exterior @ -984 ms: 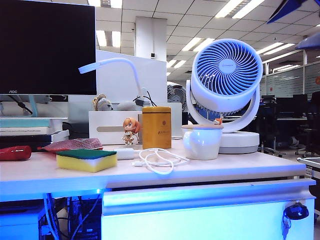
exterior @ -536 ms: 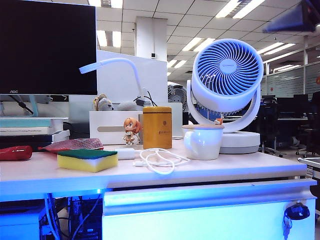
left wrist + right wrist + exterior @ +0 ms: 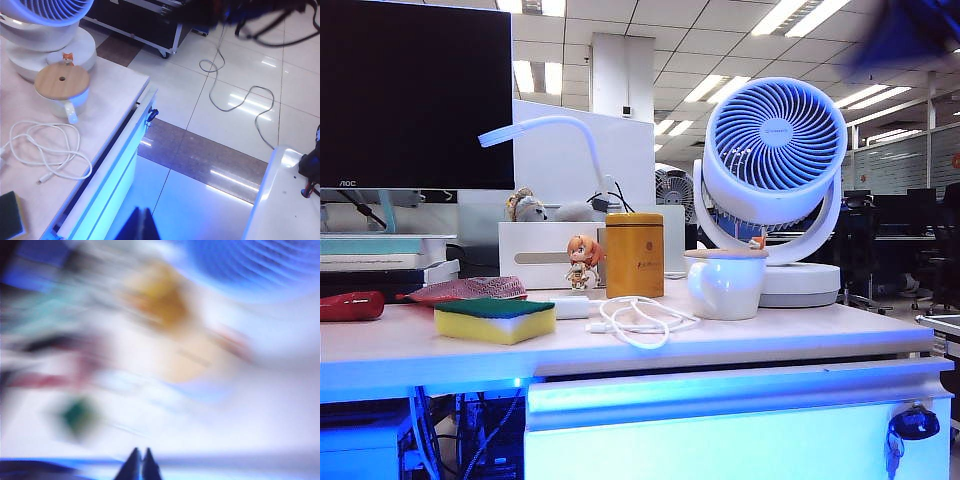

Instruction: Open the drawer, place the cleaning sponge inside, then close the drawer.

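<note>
My left gripper point(image 3: 144, 225) shows as a dark pair of tips pressed together with nothing between them, hanging over the glossy tiled floor point(image 3: 240, 100) just off the desk's front edge. My right gripper point(image 3: 139, 465) is also pinched shut and holds nothing; its own camera is smeared with blur, so I can only make out vague colours of the desk beneath it. From the room camera, a dark blurred shape in the upper right corner is the only sign of an arm.

The drawer point(image 3: 735, 430) sits under the desk top point(image 3: 720, 335), its flat white front glowing blue, closed or nearly so, with keys point(image 3: 912, 424) hanging at its right end. The sponge point(image 3: 493, 320), yellow with a dark green top, lies on the left part of the pale desk top, well apart from both grippers.

Just right of the sponge is a coiled white cable point(image 3: 638, 322), then a white mug with a wooden lid point(image 3: 724, 283). Behind them stand a yellow canister point(image 3: 633, 254), a small figurine point(image 3: 582, 261) and a large white fan point(image 3: 775, 170). A black monitor point(image 3: 415, 95) fills the upper left. Beyond is an open office with strip ceiling lights.
</note>
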